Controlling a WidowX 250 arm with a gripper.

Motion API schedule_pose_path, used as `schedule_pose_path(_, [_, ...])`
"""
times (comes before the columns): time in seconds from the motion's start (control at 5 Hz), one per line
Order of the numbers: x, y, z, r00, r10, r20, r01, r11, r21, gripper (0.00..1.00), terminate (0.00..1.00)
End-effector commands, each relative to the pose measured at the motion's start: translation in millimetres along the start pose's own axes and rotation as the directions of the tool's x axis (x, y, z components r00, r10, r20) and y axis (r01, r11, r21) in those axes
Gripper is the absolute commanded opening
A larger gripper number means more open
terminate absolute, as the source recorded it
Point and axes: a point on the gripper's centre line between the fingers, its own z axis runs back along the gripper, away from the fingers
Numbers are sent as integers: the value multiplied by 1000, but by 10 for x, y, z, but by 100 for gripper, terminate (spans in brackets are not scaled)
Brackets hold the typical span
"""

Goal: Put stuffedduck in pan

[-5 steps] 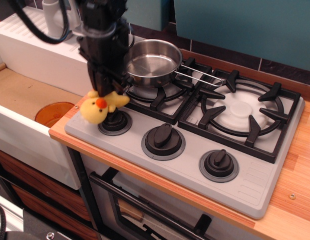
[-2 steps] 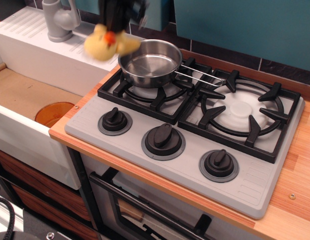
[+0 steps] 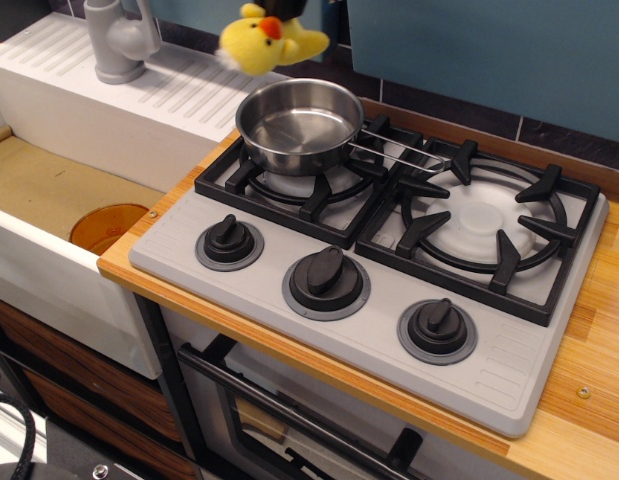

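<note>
While the duck hangs high above the pan's far rim, carried clear of its wall, the gripper clamps its top; the pan waits empty on the left burner.

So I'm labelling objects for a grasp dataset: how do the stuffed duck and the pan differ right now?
The stuffedduck is fuzzy, yellow and soft-looking with an orange-red beak; the pan is shiny bare steel. The duck hangs in the air above the pan's far-left rim, at the top of the picture; the pan sits on the rear-left burner grate. The duck looks clearly smaller than the pan's opening. The pan is empty and has a thin wire handle; the duck has none.
</note>
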Motion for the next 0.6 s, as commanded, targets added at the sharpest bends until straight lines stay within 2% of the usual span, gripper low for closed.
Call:
schedule_pose_path(0.0, [263,41,65,998,-2,70,1,1000,17,0,0])
schedule_pose_path(0.2, [282,6,30,996,0,91,-2,1000,20,0,0])
schedule_pose_path(0.4, [281,-10,31,995,2,101,-4,1000,25,100,0])
